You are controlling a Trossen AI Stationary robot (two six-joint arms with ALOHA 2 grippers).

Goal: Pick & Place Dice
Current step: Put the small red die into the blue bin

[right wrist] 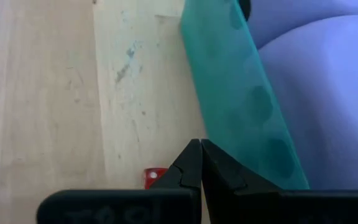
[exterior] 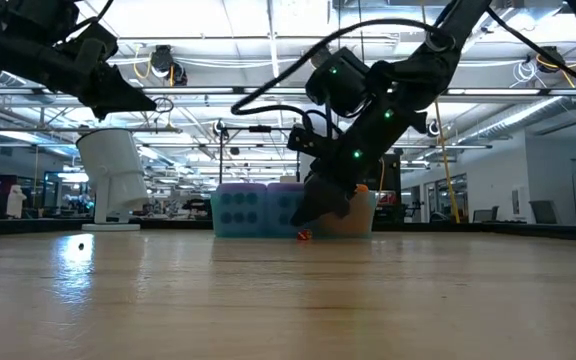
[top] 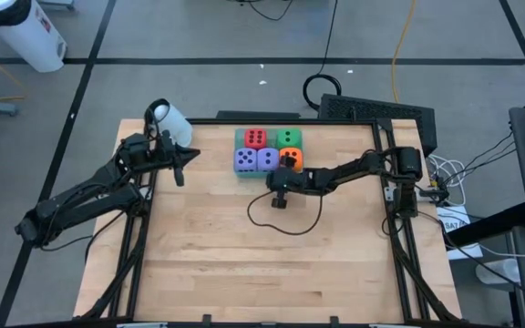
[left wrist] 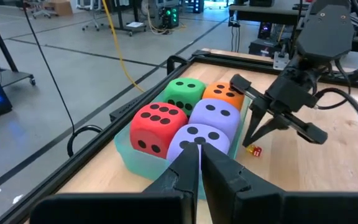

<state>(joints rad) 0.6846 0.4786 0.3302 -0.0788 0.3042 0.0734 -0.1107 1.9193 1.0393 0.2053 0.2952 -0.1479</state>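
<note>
My right gripper point(right wrist: 201, 149), fingers pinched shut and empty, hangs over a tiny red die point(right wrist: 155, 177) on the desk point(top: 208, 255), just outside the teal tray point(right wrist: 241, 106) at the far edge. The die lies just beside the fingertips. The left gripper point(left wrist: 199, 152), also shut, waits well apart.

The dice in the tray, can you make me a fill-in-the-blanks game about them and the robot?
1. All five dice sit in the teal ____.
2. The red die sits next to the ____ one, at the tray's far side from the arms.
3. The right gripper hangs by the tray with its fingers ____.
4. A tiny ____ cube lies on the table beside the tray.

Missing words: tray; green; shut; red
</note>
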